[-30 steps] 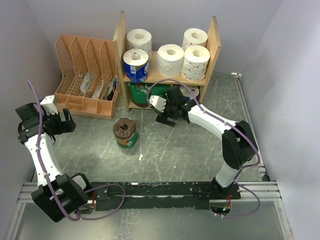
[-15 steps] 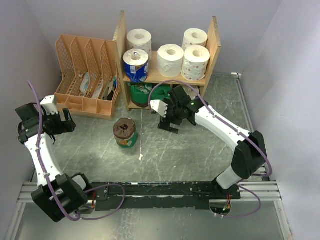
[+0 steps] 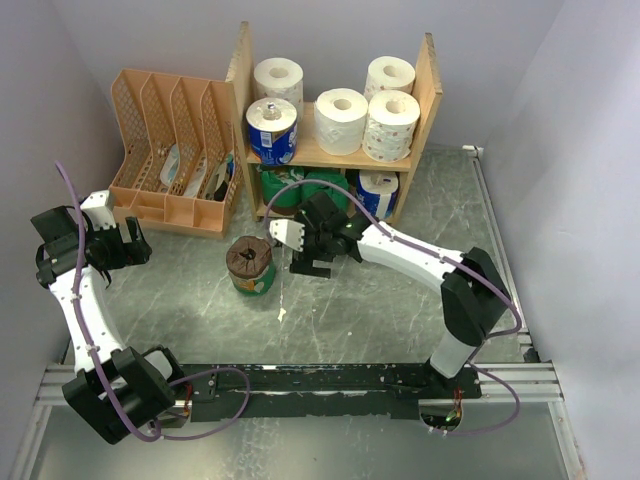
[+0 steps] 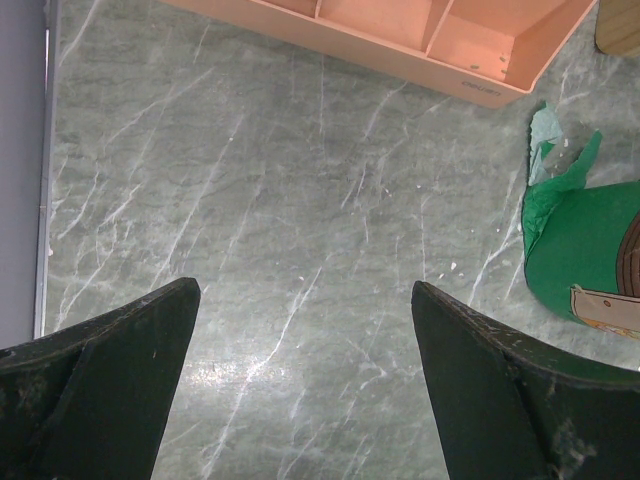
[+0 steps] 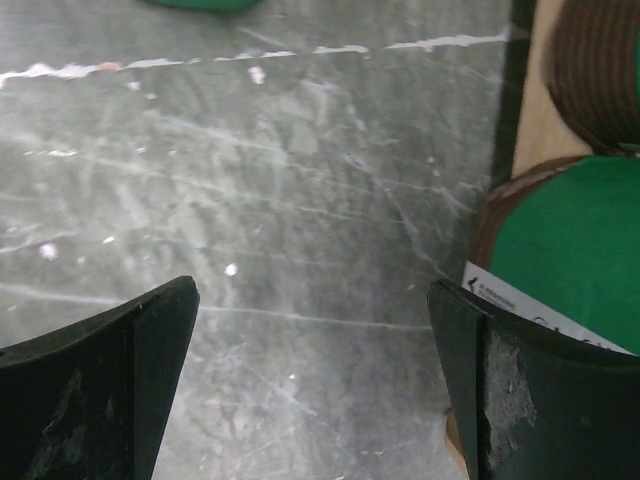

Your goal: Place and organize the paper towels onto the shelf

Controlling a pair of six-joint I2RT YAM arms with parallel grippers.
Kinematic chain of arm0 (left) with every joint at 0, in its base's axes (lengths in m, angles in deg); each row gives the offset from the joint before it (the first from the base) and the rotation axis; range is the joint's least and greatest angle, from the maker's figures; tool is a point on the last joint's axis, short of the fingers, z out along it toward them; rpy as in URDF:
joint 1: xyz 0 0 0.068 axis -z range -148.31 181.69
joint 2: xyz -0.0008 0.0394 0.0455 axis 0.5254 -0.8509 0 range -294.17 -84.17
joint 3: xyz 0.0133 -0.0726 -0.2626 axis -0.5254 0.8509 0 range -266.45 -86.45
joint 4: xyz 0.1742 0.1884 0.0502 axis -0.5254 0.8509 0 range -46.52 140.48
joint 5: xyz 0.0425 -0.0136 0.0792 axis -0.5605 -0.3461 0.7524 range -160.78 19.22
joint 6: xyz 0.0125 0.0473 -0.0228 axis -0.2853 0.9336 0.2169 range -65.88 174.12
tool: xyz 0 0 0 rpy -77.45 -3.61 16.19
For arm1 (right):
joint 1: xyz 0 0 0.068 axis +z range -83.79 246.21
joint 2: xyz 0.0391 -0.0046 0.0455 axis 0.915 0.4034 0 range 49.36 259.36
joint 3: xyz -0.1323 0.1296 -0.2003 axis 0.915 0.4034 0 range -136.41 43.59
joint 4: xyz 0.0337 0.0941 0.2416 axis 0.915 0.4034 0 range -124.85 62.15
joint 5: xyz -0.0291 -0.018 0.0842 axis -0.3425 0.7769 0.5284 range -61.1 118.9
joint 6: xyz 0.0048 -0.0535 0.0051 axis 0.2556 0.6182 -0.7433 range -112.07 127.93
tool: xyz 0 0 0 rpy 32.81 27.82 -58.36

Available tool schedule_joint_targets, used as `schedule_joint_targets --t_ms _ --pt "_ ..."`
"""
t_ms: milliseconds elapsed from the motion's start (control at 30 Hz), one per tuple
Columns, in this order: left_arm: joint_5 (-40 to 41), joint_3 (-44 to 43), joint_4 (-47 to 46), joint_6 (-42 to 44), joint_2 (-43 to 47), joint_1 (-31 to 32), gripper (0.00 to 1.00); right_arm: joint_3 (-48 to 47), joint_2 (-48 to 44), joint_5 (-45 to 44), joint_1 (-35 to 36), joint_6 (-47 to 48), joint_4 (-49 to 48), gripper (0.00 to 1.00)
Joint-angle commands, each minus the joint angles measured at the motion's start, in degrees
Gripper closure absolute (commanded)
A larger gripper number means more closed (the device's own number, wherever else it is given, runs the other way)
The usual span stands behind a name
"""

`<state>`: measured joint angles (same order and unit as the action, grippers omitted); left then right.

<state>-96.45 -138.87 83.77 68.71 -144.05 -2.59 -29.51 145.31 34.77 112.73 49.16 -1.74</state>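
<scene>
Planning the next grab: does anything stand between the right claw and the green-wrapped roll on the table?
Nothing visible does. The open right claw hangs beside the green-wrapped roll, with only bare table between them.

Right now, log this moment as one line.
left gripper open, empty | right gripper open, empty, beside green roll on table | shelf holds other rolls

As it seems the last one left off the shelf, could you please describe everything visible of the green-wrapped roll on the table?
The green-wrapped roll is a short cylinder with a brown top and a pale label on its side. It stands upright on the marbled table, in front of the shelf and apart from it. The open right gripper is close beside it, not touching.
</scene>
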Motion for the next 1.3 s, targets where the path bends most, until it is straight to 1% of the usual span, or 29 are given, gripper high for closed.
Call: schedule_joint_targets --t_ms 0,233,500,900,1100,1200,1267 --pt "0.38 0.78 -0.70 0.00 0.58 -0.19 0.00 1.28 1.24 -4.20 -1.66 -1.71 -9.77 0.00" --pt "0.14 0.72 -0.54 0.18 0.13 -0.24 0.00 2.67 1.86 -4.26 -4.16 -1.42 -14.47 0.00" --pt "0.27 0.76 -0.65 0.09 0.26 -0.17 0.00 0.69 4.39 -2.96 -7.41 -1.25 -15.27 0.00" --pt "0.09 0.74 -0.56 0.18 -0.12 -0.18 0.00 0.98 5.23 -2.77 -10.08 -0.67 -16.57 0.00" --pt "0.27 0.69 -0.57 0.13 -0.21 -0.19 0.00 1.18 4.34 -1.77 -10.12 -0.76 -14.32 0.00" --pt "0.51 0.74 -0.69 0.00 -0.29 -0.18 0.00 0.66 2.49 1.64 -10.20 -0.70 -7.70 0.00" --pt "1.61 0.64 -0.86 -0.75 -0.22 -0.23 0.00 1.64 -0.72 3.99 -10.09 -1.07 -4.68 0.00"
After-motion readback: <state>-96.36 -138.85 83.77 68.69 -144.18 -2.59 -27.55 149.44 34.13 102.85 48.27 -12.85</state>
